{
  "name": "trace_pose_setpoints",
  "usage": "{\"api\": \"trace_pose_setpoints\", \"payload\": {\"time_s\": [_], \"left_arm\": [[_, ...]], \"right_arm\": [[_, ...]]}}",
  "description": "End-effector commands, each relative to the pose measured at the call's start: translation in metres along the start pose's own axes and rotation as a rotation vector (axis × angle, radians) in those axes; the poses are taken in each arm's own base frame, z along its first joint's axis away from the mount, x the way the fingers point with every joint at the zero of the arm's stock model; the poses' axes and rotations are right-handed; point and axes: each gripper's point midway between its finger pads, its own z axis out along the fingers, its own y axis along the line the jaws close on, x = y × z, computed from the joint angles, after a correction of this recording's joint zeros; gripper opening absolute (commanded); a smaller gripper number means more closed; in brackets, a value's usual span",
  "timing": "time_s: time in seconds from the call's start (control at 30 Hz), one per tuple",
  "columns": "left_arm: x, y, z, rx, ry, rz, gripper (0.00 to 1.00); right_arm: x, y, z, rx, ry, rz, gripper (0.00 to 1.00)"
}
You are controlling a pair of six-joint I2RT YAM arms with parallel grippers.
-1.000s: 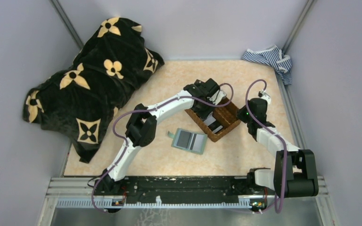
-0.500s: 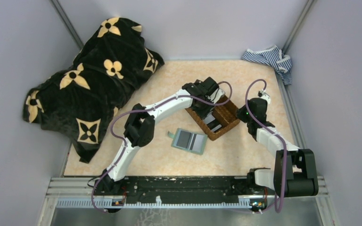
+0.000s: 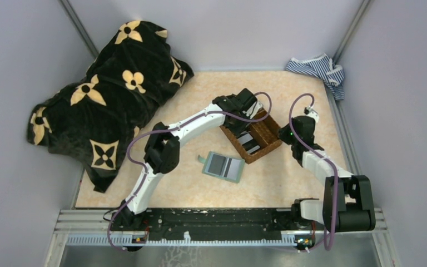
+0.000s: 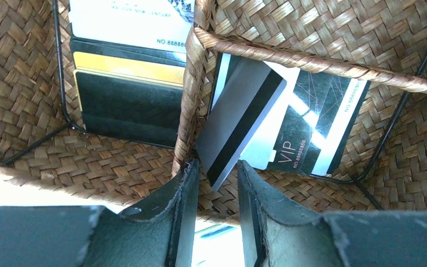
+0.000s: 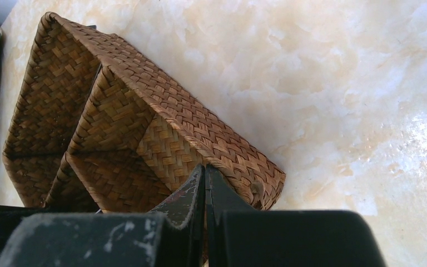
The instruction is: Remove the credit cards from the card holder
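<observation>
Left wrist: left gripper [image 4: 217, 167] apart; grey card [image 4: 239, 119] tilted just ahead, corner between tips, could snag on withdrawal. Right gripper [image 5: 204, 169] together.

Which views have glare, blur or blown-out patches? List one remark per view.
Top external: evenly lit and sharp. Left wrist: the table below the basket is blown out white, with glare streaks on the glossy VIP card. Right wrist: bright sheen on the table at right, and the right gripper's fingers are dark and close to the lens.
</observation>
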Motion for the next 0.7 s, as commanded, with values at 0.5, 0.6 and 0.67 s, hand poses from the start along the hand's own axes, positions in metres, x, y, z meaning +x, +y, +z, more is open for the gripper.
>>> {"api": "trace_pose_setpoints", "payload": {"time_s": [0.5, 0.6, 0.67], "left_arm": [[-0.043, 0.033, -0.067, -0.111, -0.211, -0.059, 0.39], [-0.047, 0.026, -0.085, -0.064, -0.292, -0.058, 0.39], [-0.047, 0.023, -0.1, -0.043, -0.394, -0.057, 0.39]], "right_arm": [[-0.001, -0.001, 0.0, -0.011, -0.018, 0.009, 0.0], [-0.009, 0.017, -0.013, -0.066, -0.043, -0.048, 0.0], [-0.02, 0.033, -0.03, -0.096, -0.105, -0.102, 0.0]]}}
